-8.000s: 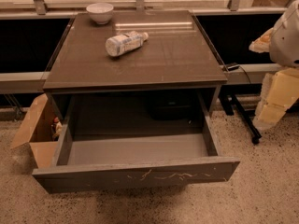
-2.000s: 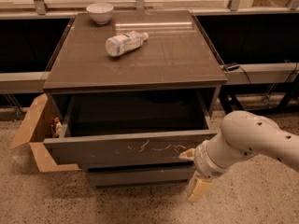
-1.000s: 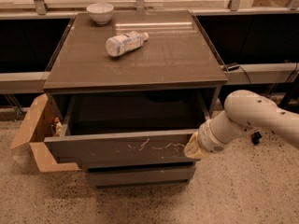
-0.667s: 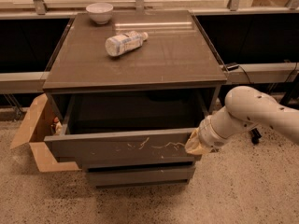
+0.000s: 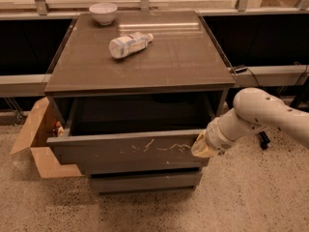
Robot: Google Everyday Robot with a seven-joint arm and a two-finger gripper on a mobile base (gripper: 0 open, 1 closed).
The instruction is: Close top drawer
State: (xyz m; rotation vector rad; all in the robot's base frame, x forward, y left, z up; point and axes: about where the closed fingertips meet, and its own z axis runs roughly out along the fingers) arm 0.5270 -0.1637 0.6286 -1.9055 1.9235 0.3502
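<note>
- Nearest: speckled floor (image 5: 251, 207) along the bottom edge of view
- Lower drawer front (image 5: 145, 180), unscratched, set back beneath the top one, apparently shut
- Top drawer (image 5: 130, 151) partly pulled out of the cabinet, scratched front facing the camera and overhanging the lower front; dark opening between that front and the near edge of the cabinet top
- Gripper (image 5: 205, 146) at the right end of the scratched front, touching it or very nearly so, near the right corner; open or closed, cannot tell
- White arm (image 5: 260, 112) reaching in from the right edge of view, angled down toward that corner
- Cardboard box (image 5: 36, 139), flaps spread, on the floor just beside the drawer's left end
- Step in hand, by judgement: mid-push, front not yet flush with the cabinet
- Next move: steady push straight back until flush; contact well off-centre, so some risk of the drawer skewing and binding, hence force kept square to the front
- Cabinet top (image 5: 183, 66): plastic bottle (image 5: 129, 44) on its side toward the far left, apt to roll if shut hard
- White bowl (image 5: 103, 12) upright at the far left corner
</note>
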